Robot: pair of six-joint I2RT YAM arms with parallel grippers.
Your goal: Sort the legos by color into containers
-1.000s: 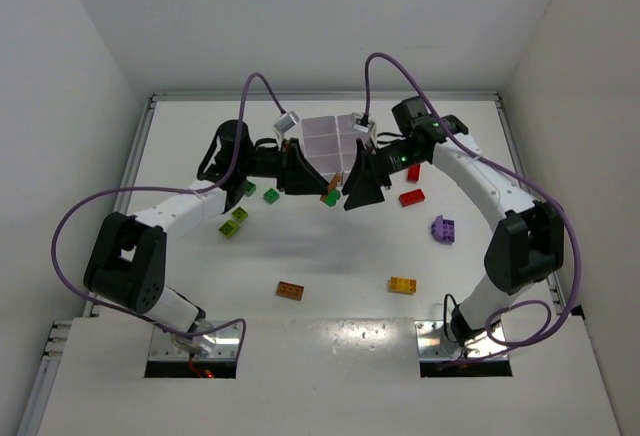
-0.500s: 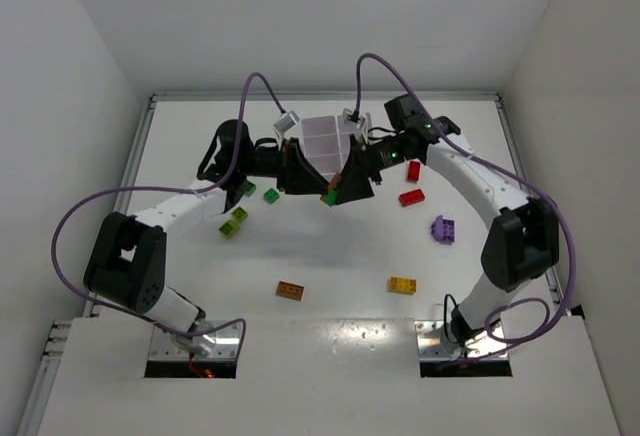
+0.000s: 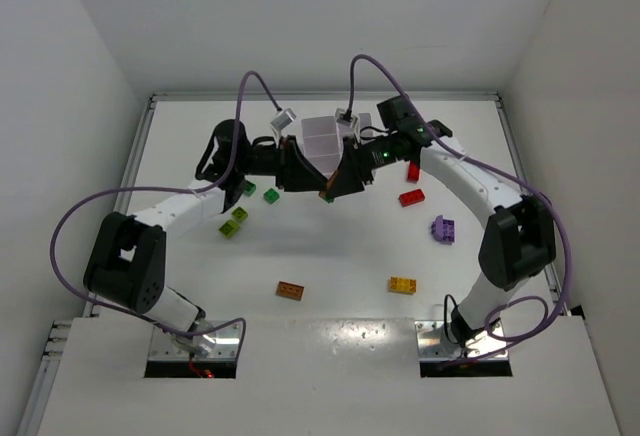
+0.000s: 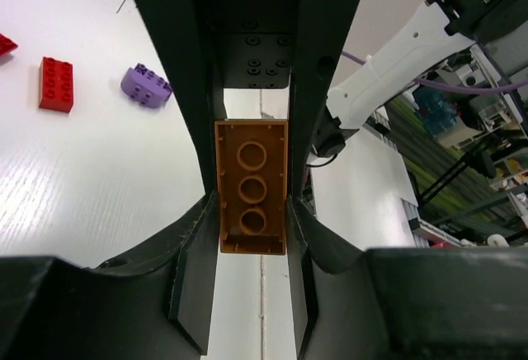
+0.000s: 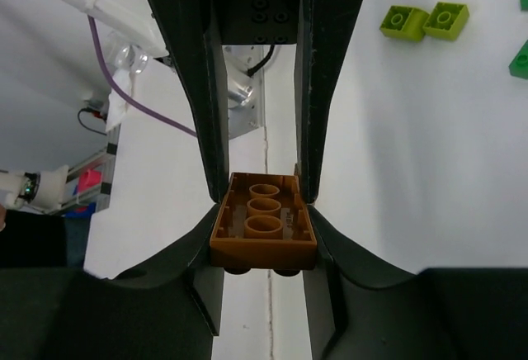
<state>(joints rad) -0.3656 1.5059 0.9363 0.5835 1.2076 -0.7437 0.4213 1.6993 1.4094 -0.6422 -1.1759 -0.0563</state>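
An orange-brown lego brick (image 4: 252, 187) hangs above the table in front of the white compartment tray (image 3: 322, 134), underside showing in both wrist views. My left gripper (image 4: 252, 232) is shut on one end of it. My right gripper (image 5: 264, 240) faces it from the other side and is shut on the brick's (image 5: 264, 228) opposite end. In the top view the two grippers meet tip to tip, left gripper (image 3: 310, 186) and right gripper (image 3: 340, 184), with the brick (image 3: 326, 195) barely showing between them.
Loose on the table lie two red bricks (image 3: 411, 197) (image 3: 413, 171), a purple one (image 3: 442, 228), a yellow one (image 3: 402, 284), another orange-brown one (image 3: 290, 290), green bricks (image 3: 271, 195) and lime bricks (image 3: 233, 221). White walls ring the table.
My right gripper has moved left up to the left gripper and closed on the orange-brown brick. The left gripper has kept its hold and place.
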